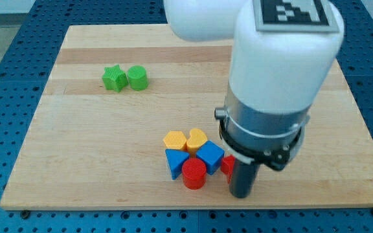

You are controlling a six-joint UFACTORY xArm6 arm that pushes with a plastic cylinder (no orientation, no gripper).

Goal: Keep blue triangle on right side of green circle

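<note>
The green circle point(137, 77) lies at the board's upper left, touching a green star point(114, 78) on its left. The blue triangle point(175, 162) lies in a cluster near the bottom middle, well to the right of and below the green circle. It touches a red cylinder point(194, 173) and a yellow hexagon. My rod stands at the cluster's right edge, and its tip point(240, 194) is near the board's bottom edge, next to a partly hidden red block point(227, 167).
A yellow hexagon point(174, 140) and a yellow heart point(197, 138) sit at the top of the cluster. The arm's white body point(274, 77) hides the board's right middle. The wooden board point(76, 149) ends in a blue perforated table all round.
</note>
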